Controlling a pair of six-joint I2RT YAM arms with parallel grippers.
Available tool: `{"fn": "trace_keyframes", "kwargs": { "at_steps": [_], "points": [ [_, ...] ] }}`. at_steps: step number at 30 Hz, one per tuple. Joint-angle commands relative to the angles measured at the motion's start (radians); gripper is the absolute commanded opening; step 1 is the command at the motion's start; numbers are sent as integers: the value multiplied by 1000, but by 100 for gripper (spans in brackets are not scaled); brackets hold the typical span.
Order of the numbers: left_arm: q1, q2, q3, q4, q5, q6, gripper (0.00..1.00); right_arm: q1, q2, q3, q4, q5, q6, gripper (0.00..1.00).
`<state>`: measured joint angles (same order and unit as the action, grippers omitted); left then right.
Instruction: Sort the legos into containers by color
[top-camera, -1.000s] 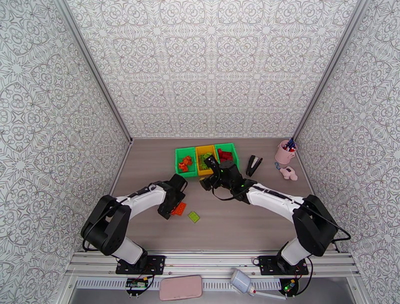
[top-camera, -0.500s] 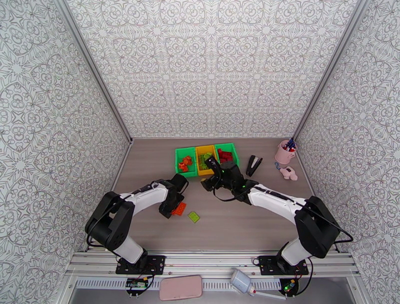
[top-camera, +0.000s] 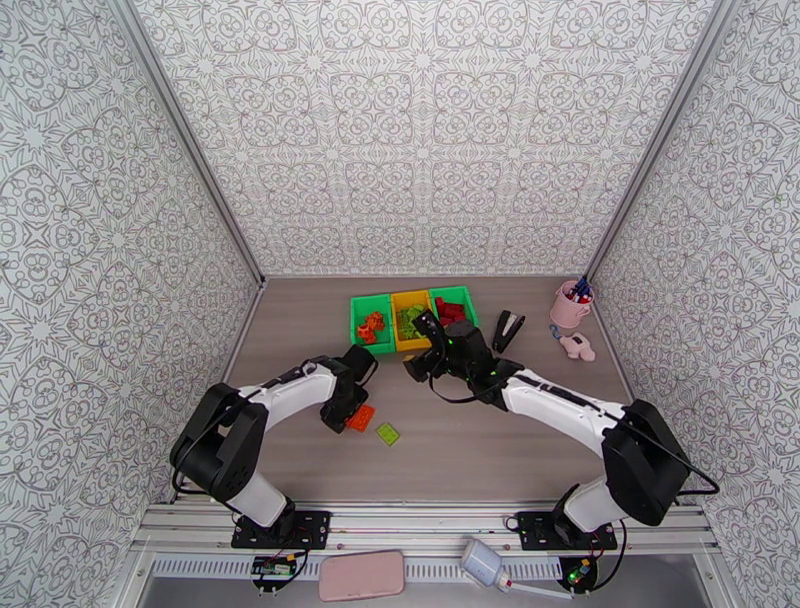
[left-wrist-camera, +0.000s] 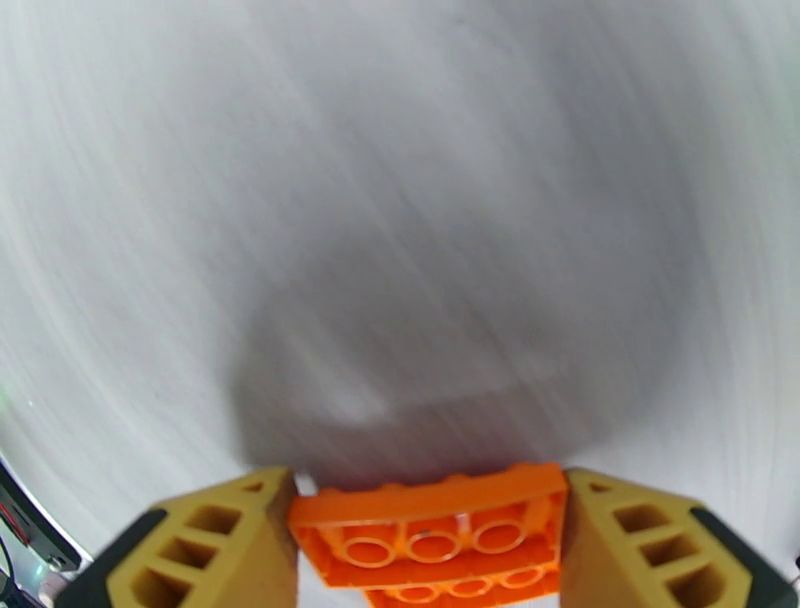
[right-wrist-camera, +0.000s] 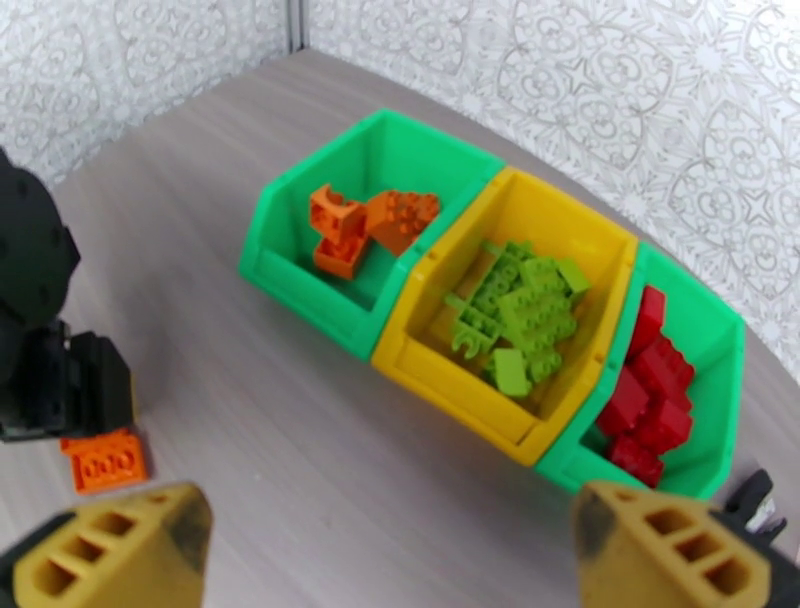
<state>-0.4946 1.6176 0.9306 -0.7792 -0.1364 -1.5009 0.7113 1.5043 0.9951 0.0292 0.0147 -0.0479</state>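
Left wrist view has the left gripper (left-wrist-camera: 430, 490) clamped on an orange brick (left-wrist-camera: 430, 520) on the surface (left-wrist-camera: 400, 200), right gripper (right-wrist-camera: 395, 525) spread apart, so pickup looks underway; next, lift it across to the green bin (right-wrist-camera: 300, 282) holding orange pieces (right-wrist-camera: 372, 220).

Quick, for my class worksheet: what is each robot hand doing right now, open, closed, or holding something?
Left hand: closed on an orange lego.
Right hand: open, holding nothing.

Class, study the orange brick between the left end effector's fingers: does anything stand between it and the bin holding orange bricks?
Nothing visible: bare table runs from the orange brick to the left green bin.
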Motion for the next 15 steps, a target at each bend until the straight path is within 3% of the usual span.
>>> {"fn": "trace_keyframes", "kwargs": {
  "at_steps": [1,15],
  "points": [
    [-4,-31,33,-48,-47,39,61,-8,-41,-41,11,-21,28,99],
    [10,-112,64,-18,-127,183,59,-7,-141,-141,41,1,63,98]
  ]
}}
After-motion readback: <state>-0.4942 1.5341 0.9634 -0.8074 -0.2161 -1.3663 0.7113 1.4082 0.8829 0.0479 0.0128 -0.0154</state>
